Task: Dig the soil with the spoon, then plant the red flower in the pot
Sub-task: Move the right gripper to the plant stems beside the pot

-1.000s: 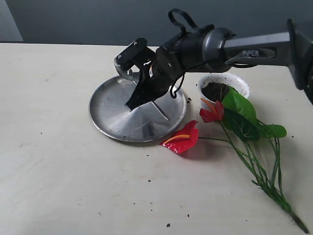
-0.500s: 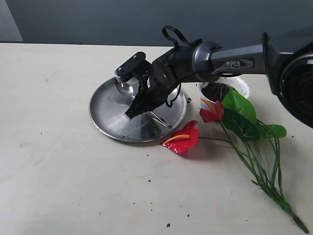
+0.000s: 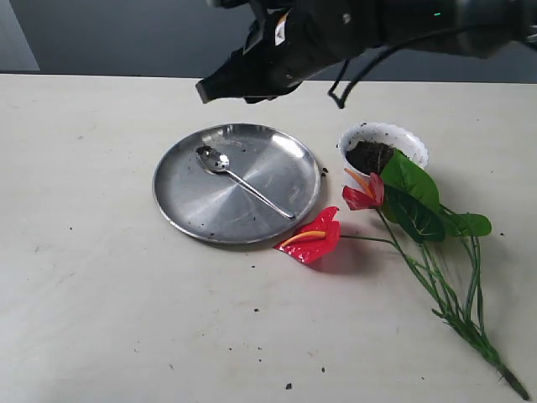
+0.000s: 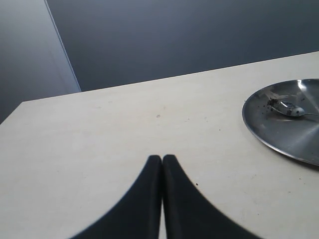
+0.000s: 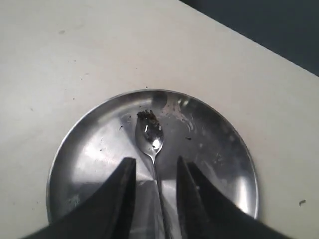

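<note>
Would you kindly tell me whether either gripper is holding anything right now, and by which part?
Nothing is held. The right gripper hangs open above the spoon lying on the plate; the left gripper is shut, empty.

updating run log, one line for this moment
spoon: on plate | right gripper: open, above plate | left gripper: shut | red flower: on table, unplanted

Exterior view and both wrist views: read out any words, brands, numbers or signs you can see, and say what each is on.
No text can be read in any view.
The arm shows no legible marking on its dark casing; the plate, spoon, pot and red flower bear no print.
</note>
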Controlling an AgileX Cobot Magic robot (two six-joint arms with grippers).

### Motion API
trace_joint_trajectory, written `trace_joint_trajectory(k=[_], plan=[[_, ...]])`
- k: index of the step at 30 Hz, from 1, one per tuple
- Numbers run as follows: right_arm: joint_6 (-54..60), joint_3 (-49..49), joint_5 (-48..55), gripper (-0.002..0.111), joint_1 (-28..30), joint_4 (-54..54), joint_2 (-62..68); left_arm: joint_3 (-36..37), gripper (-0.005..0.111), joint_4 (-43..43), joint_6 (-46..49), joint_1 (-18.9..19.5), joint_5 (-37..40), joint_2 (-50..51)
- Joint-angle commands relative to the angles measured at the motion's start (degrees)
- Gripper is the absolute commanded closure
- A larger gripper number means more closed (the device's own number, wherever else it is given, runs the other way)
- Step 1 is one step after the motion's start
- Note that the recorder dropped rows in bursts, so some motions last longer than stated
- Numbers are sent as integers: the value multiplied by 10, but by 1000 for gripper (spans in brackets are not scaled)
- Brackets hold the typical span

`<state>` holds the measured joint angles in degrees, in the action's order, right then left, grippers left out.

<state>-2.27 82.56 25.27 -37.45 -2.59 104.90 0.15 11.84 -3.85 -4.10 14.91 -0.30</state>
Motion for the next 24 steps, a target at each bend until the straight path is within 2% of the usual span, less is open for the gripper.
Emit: trace_joint_trajectory(k=[1, 7, 16, 21, 24], plan=[[6, -120, -20, 79, 3, 0, -122, -2, 105, -2, 0, -1, -4, 3], [-4, -235, 0, 79, 3, 8, -255, -2, 105, -2, 0, -1, -4, 3], [-45, -251, 254, 79, 3, -19, -341, -2, 105, -2, 0, -1, -4, 3], [-65, -309, 268, 79, 3, -36, -345, -2, 105, -2, 0, -1, -4, 3], [-73, -358, 259, 70, 3, -36, -345, -2, 105, -2, 0, -1, -4, 3]])
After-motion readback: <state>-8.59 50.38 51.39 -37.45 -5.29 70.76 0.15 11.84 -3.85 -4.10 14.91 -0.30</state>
